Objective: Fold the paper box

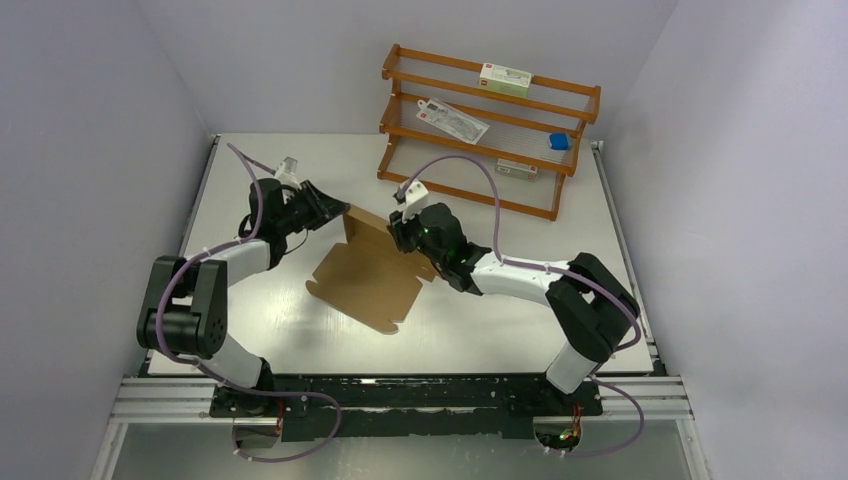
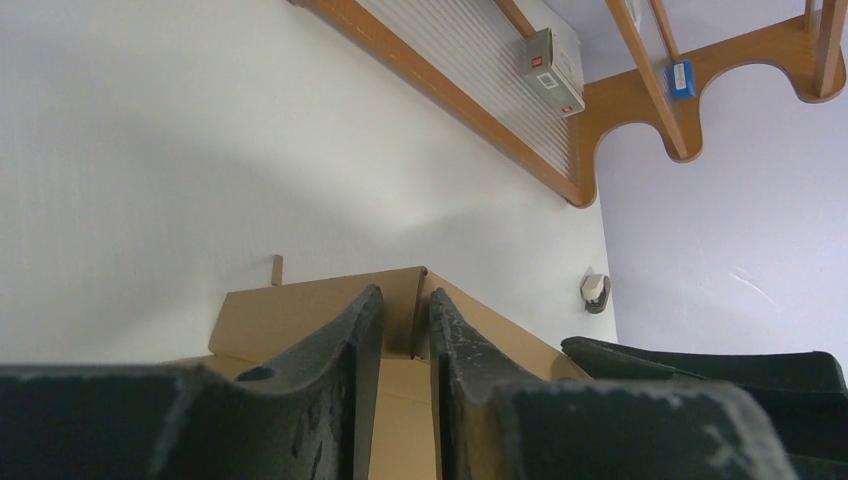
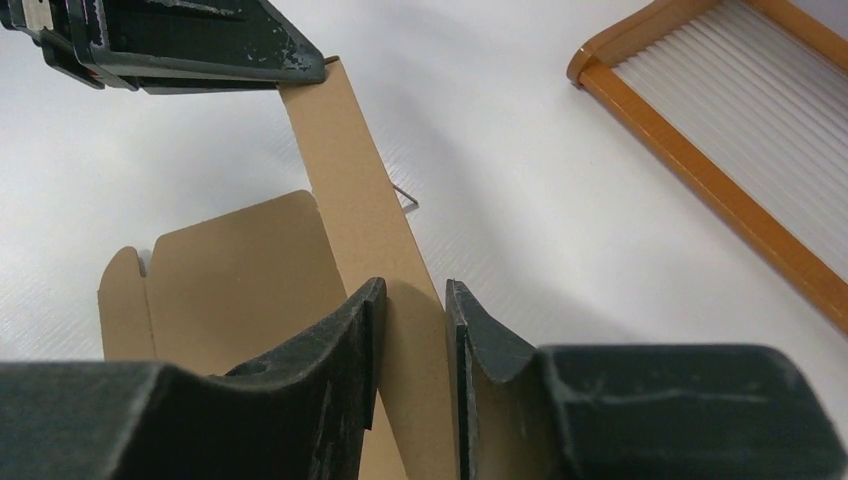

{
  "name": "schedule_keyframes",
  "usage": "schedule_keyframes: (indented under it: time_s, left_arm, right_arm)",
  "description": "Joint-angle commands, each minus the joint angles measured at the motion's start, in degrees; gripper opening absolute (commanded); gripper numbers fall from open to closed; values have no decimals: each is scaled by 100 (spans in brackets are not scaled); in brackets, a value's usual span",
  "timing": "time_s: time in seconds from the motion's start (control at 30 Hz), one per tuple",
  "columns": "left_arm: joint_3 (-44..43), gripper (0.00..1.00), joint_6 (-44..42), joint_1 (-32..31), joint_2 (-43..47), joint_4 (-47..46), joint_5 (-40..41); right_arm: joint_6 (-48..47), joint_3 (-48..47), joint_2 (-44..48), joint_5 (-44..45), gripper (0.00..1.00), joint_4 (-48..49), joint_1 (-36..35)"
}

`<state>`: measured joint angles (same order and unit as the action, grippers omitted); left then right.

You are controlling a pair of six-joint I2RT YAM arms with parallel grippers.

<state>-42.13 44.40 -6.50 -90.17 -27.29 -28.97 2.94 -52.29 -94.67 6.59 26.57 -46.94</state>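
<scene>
The box (image 1: 365, 280) lies mid-table (image 1: 280, 330), its 12 o'clock flap (image 1: 366, 229) standing up. The left gripper (image 1: 338, 211) is at the flap's 9 o'clock end and the right gripper (image 1: 398, 236) at 3 o'clock. Both have jaws narrowly apart astride the card; whether they pinch it I cannot tell. Best to grip both ends evenly and turn them together along the crease.
</scene>
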Motion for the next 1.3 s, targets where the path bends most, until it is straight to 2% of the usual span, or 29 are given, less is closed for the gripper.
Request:
schedule_keyframes:
  time_s: [0.0,0.3,0.47,0.57,0.73,0.83,1.1,1.27]
  left_arm:
    - [373,25,-67,25,131,180,12]
    - [1236,25,225,26,1037,343,607]
    - [1682,25,309,26,1781,686,955]
    - [1583,29,160,26,1941,1061,1048]
    - [1320,42,129,26,1931,1218,1087]
    - [1040,51,2,26,1915,1457,1173]
    - [325,83,-265,22,1774,1933,1221]
    - [-169,94,-275,26,1418,1980,1210]
  right_arm:
    - [-216,245,-223,-274,32,370,15]
    - [-865,-207,-354,-387,34,191,20]
    - [-1088,-504,-316,-438,39,-32,18]
    - [-1158,-568,2,-224,45,-167,26]
    - [-1338,-738,412,481,53,-685,98]
    - [-1095,-723,714,928,55,-972,226]
    - [410,-623,1307,1370,68,-2028,360]
    - [1282,-825,1207,1506,70,-2495,579]
